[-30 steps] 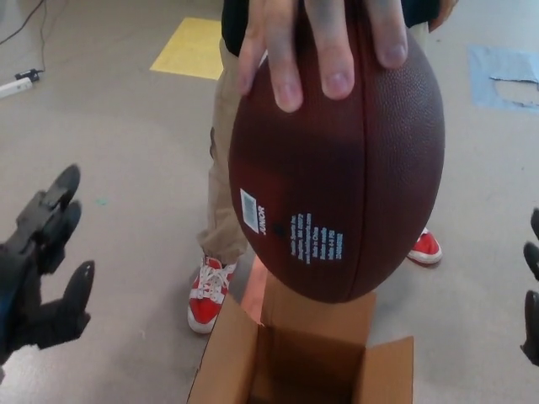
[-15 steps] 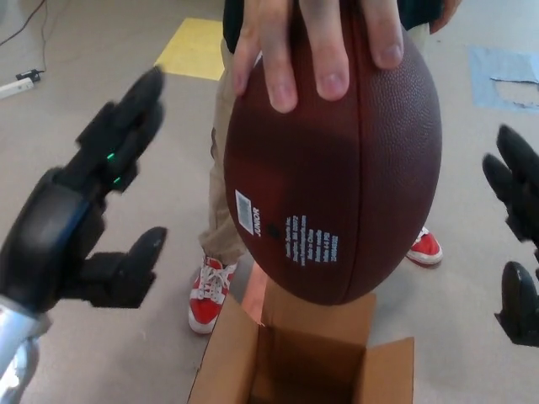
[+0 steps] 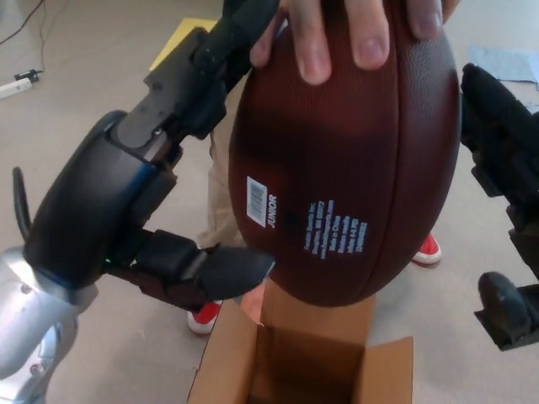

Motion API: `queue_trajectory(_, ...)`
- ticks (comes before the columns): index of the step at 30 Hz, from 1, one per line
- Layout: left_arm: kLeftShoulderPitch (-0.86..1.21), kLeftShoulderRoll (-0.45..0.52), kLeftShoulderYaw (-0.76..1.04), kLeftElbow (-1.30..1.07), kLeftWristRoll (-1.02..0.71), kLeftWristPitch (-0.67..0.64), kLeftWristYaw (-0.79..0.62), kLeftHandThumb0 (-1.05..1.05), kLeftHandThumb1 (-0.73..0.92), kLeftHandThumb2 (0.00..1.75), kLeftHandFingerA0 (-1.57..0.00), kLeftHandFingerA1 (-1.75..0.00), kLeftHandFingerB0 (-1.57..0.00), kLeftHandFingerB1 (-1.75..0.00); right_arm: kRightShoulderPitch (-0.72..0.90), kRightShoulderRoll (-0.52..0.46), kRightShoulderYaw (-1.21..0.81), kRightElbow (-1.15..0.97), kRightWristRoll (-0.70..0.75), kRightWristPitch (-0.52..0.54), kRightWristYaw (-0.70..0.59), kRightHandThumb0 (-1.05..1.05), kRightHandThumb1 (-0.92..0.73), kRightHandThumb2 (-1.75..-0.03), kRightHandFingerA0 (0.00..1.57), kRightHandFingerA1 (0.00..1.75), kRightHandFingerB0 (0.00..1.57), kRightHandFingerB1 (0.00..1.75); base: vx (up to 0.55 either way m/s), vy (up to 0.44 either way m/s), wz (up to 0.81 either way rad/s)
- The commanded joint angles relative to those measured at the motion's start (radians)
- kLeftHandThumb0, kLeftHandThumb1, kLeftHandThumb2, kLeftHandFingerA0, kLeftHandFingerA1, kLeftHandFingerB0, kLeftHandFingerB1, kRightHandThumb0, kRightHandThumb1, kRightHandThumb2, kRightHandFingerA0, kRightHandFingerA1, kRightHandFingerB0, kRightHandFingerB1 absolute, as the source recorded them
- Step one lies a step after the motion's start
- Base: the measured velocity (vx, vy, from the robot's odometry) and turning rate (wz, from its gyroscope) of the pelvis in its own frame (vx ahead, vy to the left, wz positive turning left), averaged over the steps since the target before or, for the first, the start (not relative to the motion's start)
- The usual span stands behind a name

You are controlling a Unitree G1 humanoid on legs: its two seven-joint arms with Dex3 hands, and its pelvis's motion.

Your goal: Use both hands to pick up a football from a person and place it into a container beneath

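Note:
A dark brown football [image 3: 345,160] hangs upright in the middle of the head view, gripped from above by a person's hand [image 3: 354,29]. My left hand [image 3: 135,194] presses against the ball's left side, fingers up along it and thumb under its lower left. My right hand [image 3: 501,185] is at the ball's right side, fingers spread; whether it touches is unclear. An open cardboard box [image 3: 299,358] stands directly below the ball.
The person's tan trousers [image 3: 221,202] and red shoes [image 3: 426,249] are just behind the box. A yellow floor patch [image 3: 181,38] lies at the back left, a blue patch [image 3: 509,63] at the back right, a cable [image 3: 17,84] at the far left.
Both my hands have risen and closed in on the football from the sides. The left one has reached the ball's left flank. The person still holds the ball from above.

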Motion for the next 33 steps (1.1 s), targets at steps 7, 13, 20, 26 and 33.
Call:
queue_trajectory(7, -0.046, 0.066, 0.012, -0.088, -0.206, 0.292, -0.014, -0.78, 0.55, 0.88, 0.00, -0.02, 0.00, 0.00, -0.025, -0.101, -0.013, -0.104, 0.124, 0.165, 0.071, -0.83, -0.50, -0.85, 0.00, 0.00, 0.00, 0.17, 0.00, 0.000, 0.00)
queue_trajectory(13, -0.037, 0.061, 0.022, -0.059, -0.226, 0.305, -0.022, -0.83, 0.55, 0.89, 0.00, -0.01, 0.00, 0.00, -0.017, -0.095, -0.020, -0.090, 0.130, 0.179, 0.060, -0.84, -0.51, -0.85, 0.00, 0.00, 0.00, 0.16, 0.00, 0.000, 0.00)
queue_trajectory(20, 0.000, 0.061, 0.045, -0.028, -0.245, 0.320, -0.018, -0.86, 0.55, 0.90, 0.00, 0.00, 0.00, 0.00, -0.004, -0.088, -0.046, -0.075, 0.164, 0.190, 0.073, -0.82, -0.50, -0.84, 0.00, 0.00, 0.00, 0.17, 0.00, 0.000, 0.00)
queue_trajectory(26, 0.030, 0.062, 0.066, 0.019, -0.262, 0.332, -0.018, -0.90, 0.47, 0.57, 0.00, 0.00, 0.00, 0.00, -0.004, -0.086, -0.074, -0.037, 0.152, 0.176, 0.087, -0.85, -0.53, -0.86, 0.00, 0.00, 0.00, 0.12, 0.00, 0.000, 0.00)
queue_trajectory(33, 0.045, 0.033, 0.083, 0.138, -0.295, 0.300, -0.050, -0.78, 0.45, 0.55, 0.00, 0.00, 0.00, 0.00, -0.014, -0.081, -0.101, 0.048, 0.124, 0.159, 0.095, -0.86, -0.53, -0.87, 0.00, 0.00, 0.00, 0.12, 0.00, 0.000, 0.00)
